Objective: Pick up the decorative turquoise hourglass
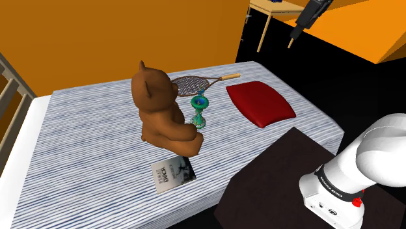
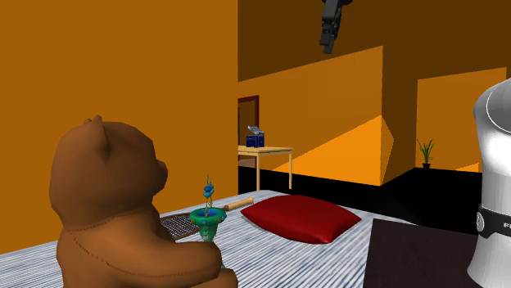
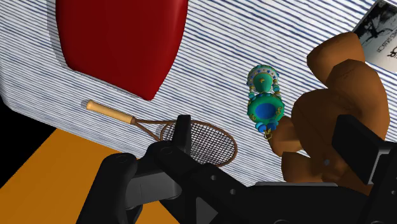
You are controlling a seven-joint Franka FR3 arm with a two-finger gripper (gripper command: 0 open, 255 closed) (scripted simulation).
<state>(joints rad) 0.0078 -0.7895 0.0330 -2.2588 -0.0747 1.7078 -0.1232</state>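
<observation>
The turquoise hourglass [image 1: 200, 109] stands upright on the striped bed cover [image 1: 97, 143], close beside a brown teddy bear [image 1: 159, 107]. It has green-blue ends and gold trim. My black gripper [image 1: 295, 38] hangs high in the air, far above the bed, on the pillow's side. From the second exterior view the gripper [image 2: 329, 37] is near the ceiling, well above the hourglass [image 2: 208, 215]. In the wrist view the gripper [image 3: 270, 137] is open and empty, with the hourglass [image 3: 264, 102] far below between the fingers' lines.
A racket [image 1: 195, 83] lies just behind the hourglass, and a red pillow [image 1: 260, 103] lies at the shoulder view's right of it. A magazine [image 1: 173, 174] rests near the bed's front edge. My dark stand [image 1: 273, 182] adjoins the bed. A small wooden table [image 2: 264, 151] is by the wall.
</observation>
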